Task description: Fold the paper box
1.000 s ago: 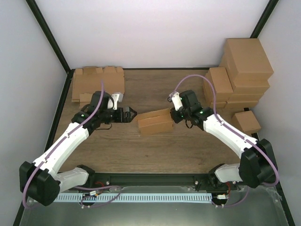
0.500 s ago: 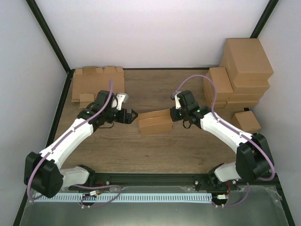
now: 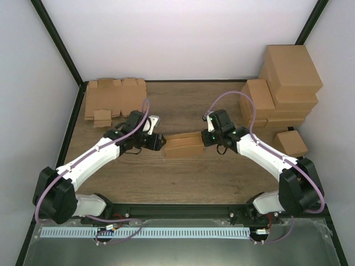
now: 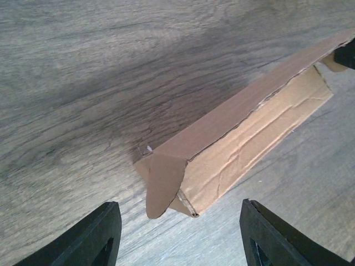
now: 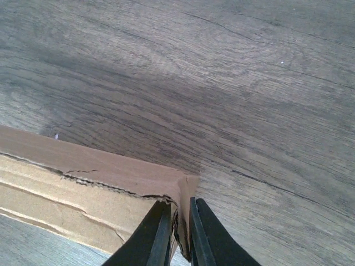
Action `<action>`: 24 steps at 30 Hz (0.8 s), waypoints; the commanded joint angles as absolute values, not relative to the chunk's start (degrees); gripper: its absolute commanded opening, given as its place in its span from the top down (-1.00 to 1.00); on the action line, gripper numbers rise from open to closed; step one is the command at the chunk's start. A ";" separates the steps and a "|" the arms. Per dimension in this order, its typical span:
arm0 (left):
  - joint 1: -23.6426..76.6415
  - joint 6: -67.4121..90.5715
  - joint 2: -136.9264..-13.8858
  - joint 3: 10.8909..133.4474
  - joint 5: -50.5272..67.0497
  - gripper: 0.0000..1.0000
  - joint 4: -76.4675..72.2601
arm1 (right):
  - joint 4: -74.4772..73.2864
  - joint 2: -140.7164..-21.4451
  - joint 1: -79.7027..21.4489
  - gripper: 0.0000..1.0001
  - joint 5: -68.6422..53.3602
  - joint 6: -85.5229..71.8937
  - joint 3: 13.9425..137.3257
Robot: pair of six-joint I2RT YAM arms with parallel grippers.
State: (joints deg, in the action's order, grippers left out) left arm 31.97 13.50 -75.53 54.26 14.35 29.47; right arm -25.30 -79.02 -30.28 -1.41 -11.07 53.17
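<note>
Right end effector (image 5: 178,224) nearly closed, pinching paper box (image 3: 184,146) end wall. Left end effector (image 4: 178,221) half open, empty, straddling loose tab (image 4: 163,183): centre first, push tab in squarely

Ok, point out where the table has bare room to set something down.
Bare wood of the table lies at the back middle, between the flat cardboard blanks and the stacked boxes, and in the near strip between the paper box and the base rail. Crowded: both back corners and around the box.
</note>
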 commanded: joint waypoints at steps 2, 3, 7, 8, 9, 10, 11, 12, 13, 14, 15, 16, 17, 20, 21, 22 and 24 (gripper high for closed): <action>33.08 14.06 -76.37 55.34 9.46 -0.17 29.48 | -25.97 -77.41 -30.10 0.78 -1.85 -11.89 53.50; 33.20 14.01 -76.56 55.36 9.27 -0.15 29.66 | -25.99 -77.55 -30.14 0.78 -1.92 -11.94 53.57; 33.40 14.14 -77.56 55.33 8.55 -0.03 29.77 | -26.28 -77.85 -30.15 0.80 -2.18 -12.19 54.02; 33.39 14.28 -77.83 55.35 8.26 -0.01 29.68 | -26.26 -77.79 -30.15 0.80 -2.20 -12.25 54.05; 33.35 14.36 -78.00 55.37 8.26 0.04 29.47 | -26.28 -77.78 -30.17 0.80 -2.27 -12.22 54.05; 33.39 14.45 -78.18 55.37 8.37 0.09 29.26 | -26.28 -77.71 -30.16 0.80 -2.33 -12.27 54.10; 33.40 14.56 -78.56 55.37 8.62 0.13 29.07 | -26.27 -77.61 -30.23 0.79 -2.44 -12.34 54.06; 33.40 14.70 -78.96 55.44 8.81 0.17 28.85 | -26.19 -77.65 -30.19 0.79 -2.45 -12.47 54.13; 33.40 14.82 -79.46 55.59 8.80 0.19 28.83 | -26.19 -77.70 -30.25 0.79 -2.54 -12.56 54.14; 33.40 14.97 -79.98 55.75 8.79 0.20 28.73 | -26.24 -77.75 -30.24 0.79 -2.70 -12.69 54.18; 33.40 15.01 -80.39 55.91 8.79 0.24 28.73 | -26.23 -77.78 -30.22 0.79 -2.75 -12.85 54.27; 33.39 15.17 -80.88 56.04 8.77 0.29 28.74 | -26.33 -77.88 -30.23 0.79 -2.88 -13.06 54.31; 33.45 15.39 -81.20 56.36 8.79 0.34 28.90 | -26.45 -77.94 -30.23 0.79 -2.90 -13.37 54.44; 33.49 16.58 -81.51 58.04 9.04 0.52 30.18 | -27.52 -78.40 -30.28 0.82 -2.62 -15.01 55.15; 33.49 17.13 -81.62 58.53 8.99 0.59 30.66 | -27.65 -78.44 -30.36 0.85 -2.70 -15.40 55.27; 33.49 17.65 -81.79 59.06 9.12 0.65 31.11 | -27.68 -78.47 -30.47 0.87 -2.70 -15.84 55.26; 33.53 18.51 -82.29 60.07 9.79 0.78 32.00 | -27.70 -78.53 -30.69 0.97 -2.15 -17.19 55.43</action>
State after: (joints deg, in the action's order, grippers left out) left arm 33.23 16.73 -81.60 56.86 9.17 30.79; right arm -26.24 -78.81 -30.30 -2.50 -13.98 53.17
